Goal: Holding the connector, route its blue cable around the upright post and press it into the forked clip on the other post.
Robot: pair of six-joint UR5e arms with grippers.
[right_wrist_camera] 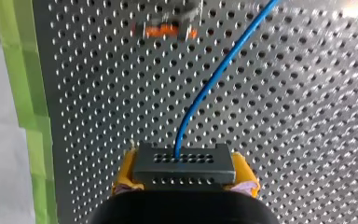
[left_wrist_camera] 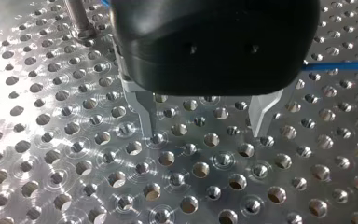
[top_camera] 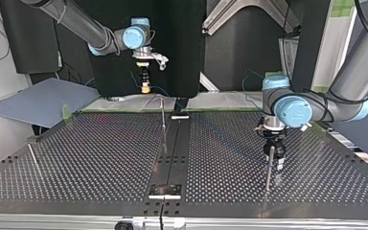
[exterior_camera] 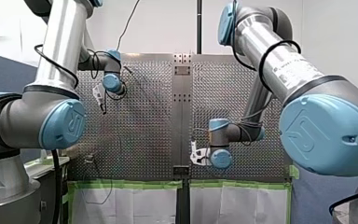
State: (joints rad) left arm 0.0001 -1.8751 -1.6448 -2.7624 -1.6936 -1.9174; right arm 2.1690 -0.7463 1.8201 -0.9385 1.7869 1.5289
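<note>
Room is widest on the left half of the top view. There the perforated metal desk (top_camera: 76,158) lies open around one thin leaning rod (top_camera: 32,157) near its left edge. A dark strip (top_camera: 172,143) runs down the middle of the desk. Green tape (exterior_camera: 130,185) lines the desk's edge in the lower part of the front view.

My right tool (top_camera: 145,86) hangs above the desk's far edge, upper middle of the top view, well clear of the surface. A slim upright post (top_camera: 163,122) stands just to the lower right of it in that frame. My left tool (left_wrist_camera: 205,133) sits close over the desk at the top view's right, just beside a second upright post (top_camera: 269,167). Its two metal fingers (left_wrist_camera: 145,116) are spread apart over the desk's holes and grip nothing.

The connector (right_wrist_camera: 184,164) is a dark, flat-faced block with rows of small holes, clamped between my right tool's yellow pads (right_wrist_camera: 244,170). Its blue cable (right_wrist_camera: 214,79), thin and smooth, leaves the middle of that face and curves away ahead of the tool over the dimpled, shiny plate. Far ahead sits a blurred orange part (right_wrist_camera: 168,31); I cannot tell what it is. In the left wrist view a stretch of the cable passes beside the tool's black body.
</note>
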